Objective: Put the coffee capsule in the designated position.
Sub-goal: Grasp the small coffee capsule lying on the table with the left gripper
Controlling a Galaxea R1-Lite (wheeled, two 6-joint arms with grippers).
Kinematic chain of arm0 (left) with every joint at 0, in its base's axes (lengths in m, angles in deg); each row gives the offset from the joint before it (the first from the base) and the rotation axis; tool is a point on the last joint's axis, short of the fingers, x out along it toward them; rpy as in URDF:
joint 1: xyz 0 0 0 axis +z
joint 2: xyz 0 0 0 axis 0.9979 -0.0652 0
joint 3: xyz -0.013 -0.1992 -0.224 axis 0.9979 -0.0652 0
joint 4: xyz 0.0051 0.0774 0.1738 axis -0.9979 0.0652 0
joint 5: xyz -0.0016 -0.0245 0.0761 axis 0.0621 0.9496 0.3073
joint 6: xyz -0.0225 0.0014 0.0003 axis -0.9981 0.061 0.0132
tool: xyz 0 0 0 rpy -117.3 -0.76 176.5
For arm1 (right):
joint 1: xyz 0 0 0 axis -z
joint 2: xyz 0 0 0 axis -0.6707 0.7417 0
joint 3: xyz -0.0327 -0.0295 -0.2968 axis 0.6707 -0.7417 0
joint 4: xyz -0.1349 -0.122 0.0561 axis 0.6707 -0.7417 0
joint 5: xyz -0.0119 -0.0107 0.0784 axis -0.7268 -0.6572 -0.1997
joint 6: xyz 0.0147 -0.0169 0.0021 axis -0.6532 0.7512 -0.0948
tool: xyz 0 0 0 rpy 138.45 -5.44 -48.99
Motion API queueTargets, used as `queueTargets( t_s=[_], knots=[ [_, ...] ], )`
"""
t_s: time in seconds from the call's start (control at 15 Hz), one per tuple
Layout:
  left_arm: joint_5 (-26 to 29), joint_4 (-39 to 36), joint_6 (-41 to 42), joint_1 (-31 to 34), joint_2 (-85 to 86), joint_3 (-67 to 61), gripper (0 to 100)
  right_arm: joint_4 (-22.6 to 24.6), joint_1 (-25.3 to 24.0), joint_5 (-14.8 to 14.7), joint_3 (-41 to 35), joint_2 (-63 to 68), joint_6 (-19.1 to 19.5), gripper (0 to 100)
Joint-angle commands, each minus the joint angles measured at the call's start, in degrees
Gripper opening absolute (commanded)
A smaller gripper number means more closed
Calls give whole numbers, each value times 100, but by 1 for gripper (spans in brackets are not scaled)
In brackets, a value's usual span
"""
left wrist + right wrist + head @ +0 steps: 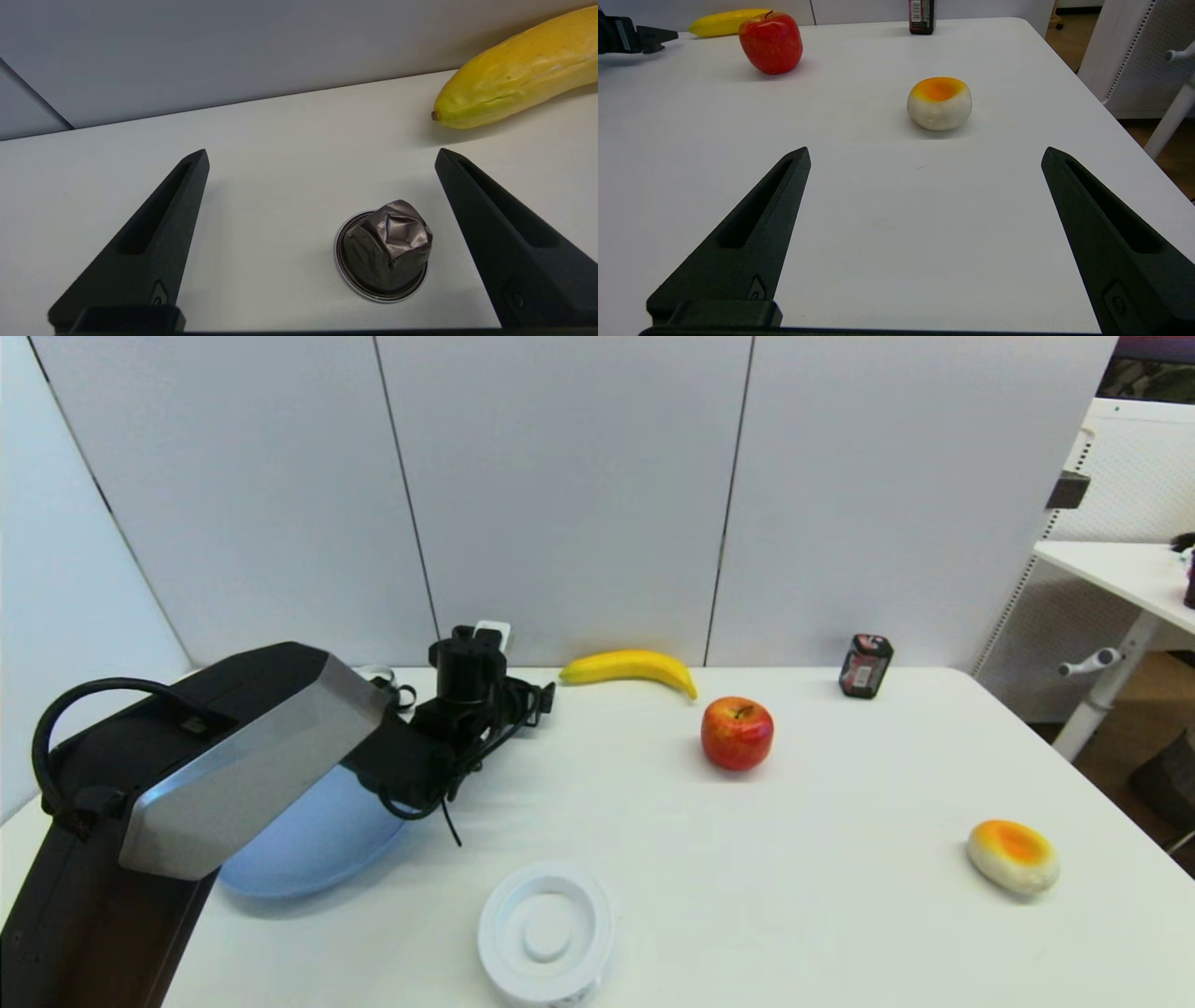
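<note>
The left gripper (pixel 322 156) hangs wide open around the crumpled coffee capsule (pixel 385 249), which sits rim-down on the white table (pixel 280 140) near a banana (pixel 518 74), not yet grasped or moved, while the right gripper (pixel 924 156) idles open.

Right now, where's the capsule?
Left wrist view: the capsule sits rim-down on the table between the open left gripper fingers, nearer one finger, the banana tip just beyond.
</note>
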Motion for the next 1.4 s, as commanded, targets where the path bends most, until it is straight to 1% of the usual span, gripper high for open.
queueTargets(
  t_s=[0.07,0.8,0.87,1.4],
  knots=[
    [-7,-16,-2,-1,-48,12,100,6,6,-2,0,7,-2,100],
    [-7,-42,-2,-1,-92,65,100,6,-2,-2,0,7,-2,100],
    [-7,-42,-2,-1,-92,56,0,-3,6,-2,0,7,-2,100],
    [-7,-51,-10,-1,-75,56,0,-3,-2,-2,0,7,-2,100]
  ],
)
